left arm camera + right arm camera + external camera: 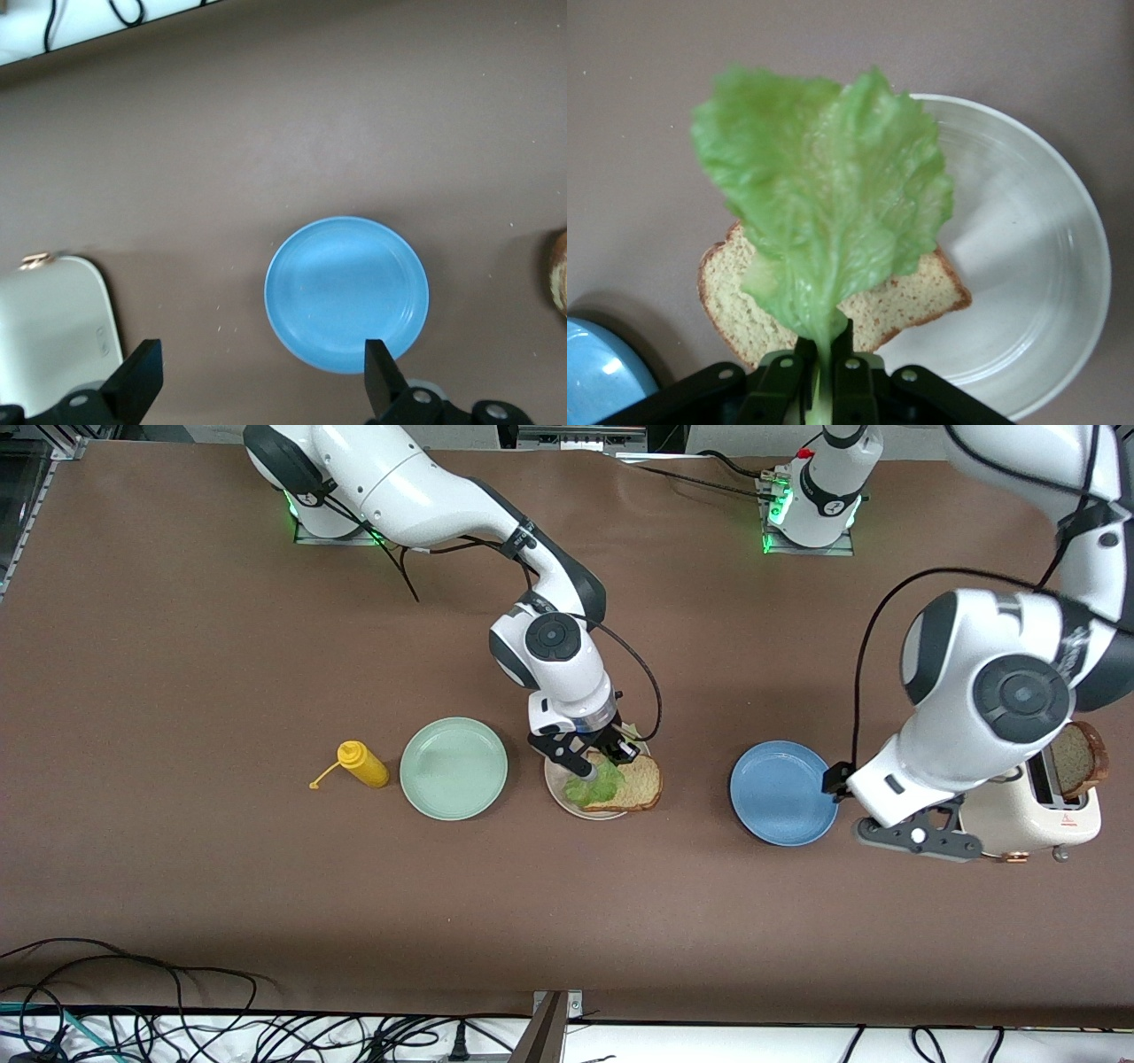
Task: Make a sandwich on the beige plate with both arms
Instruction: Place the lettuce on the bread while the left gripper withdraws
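Brown tabletop (221,646) under three plates, cables (177,1027) along its edge.

So the count goes like this: three plates on the table, one mint green plate (453,768), one beige plate (558,786) and one blue plate (783,793). There are two slices of bread, one slice (636,786) lying on the beige plate and a second slice (1077,758) sticking up out of the single cream toaster (1032,815), plus one lettuce leaf (595,783) and one yellow mustard bottle (361,764). Two robot arms, each carrying one gripper, so that's a left gripper (259,379) and a right gripper (824,372).
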Tool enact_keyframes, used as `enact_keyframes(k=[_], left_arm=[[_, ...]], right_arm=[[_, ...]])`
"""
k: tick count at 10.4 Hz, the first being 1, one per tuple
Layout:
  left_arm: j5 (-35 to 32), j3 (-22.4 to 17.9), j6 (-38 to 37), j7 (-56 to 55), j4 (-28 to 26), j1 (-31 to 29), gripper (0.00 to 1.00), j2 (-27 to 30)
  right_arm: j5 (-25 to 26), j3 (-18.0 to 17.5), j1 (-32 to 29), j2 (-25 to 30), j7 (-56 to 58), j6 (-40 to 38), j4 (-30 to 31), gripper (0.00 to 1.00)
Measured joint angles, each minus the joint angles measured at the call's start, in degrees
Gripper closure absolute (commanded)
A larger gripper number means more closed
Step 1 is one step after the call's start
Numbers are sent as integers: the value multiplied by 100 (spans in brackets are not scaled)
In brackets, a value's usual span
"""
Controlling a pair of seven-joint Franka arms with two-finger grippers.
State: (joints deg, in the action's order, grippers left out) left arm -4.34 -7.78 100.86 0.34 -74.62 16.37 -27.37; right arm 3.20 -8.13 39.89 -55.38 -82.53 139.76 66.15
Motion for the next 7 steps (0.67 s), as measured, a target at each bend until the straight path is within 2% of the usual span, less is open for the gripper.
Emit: enact_keyframes(k=[3, 7], left_arm=[[196, -35, -426, -20, 1, -190, 0, 441], [487, -36, -467, -18, -4, -539, 0, 565]], right_arm=[[0, 1, 23, -18, -1, 25, -48, 0], [0, 148, 18, 135, -1, -923, -283, 0]])
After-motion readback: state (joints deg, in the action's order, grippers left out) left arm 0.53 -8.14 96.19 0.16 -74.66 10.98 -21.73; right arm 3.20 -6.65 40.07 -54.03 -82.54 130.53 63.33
